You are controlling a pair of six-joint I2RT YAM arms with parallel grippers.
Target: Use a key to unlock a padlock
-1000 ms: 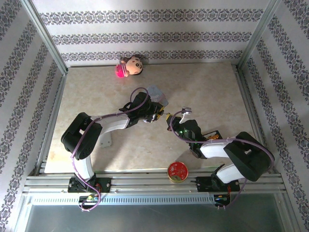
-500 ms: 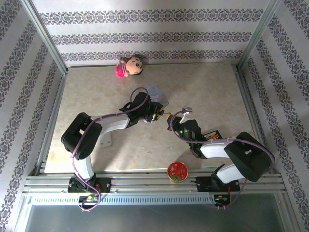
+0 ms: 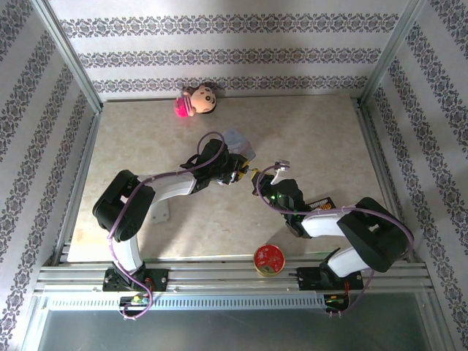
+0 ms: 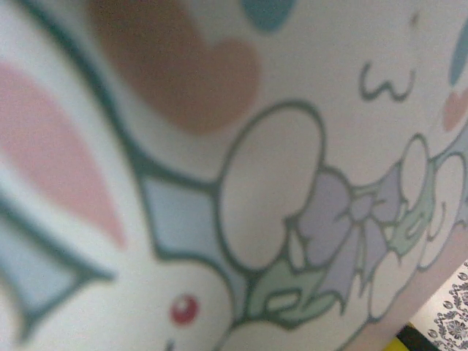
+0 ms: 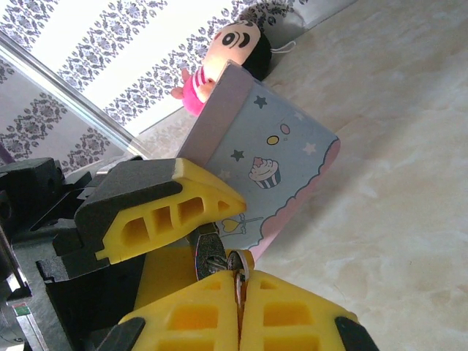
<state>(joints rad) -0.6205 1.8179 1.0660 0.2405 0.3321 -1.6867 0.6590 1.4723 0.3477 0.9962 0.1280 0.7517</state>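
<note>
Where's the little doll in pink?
In the top view the doll lies at the far edge of the table, left of centre, against the back wall, beyond the blue box.

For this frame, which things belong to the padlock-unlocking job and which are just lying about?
Job: padlock in the left fingers; key pinched in the right fingers.
Lying about: pale blue box, doll, red tin, black card.
</note>
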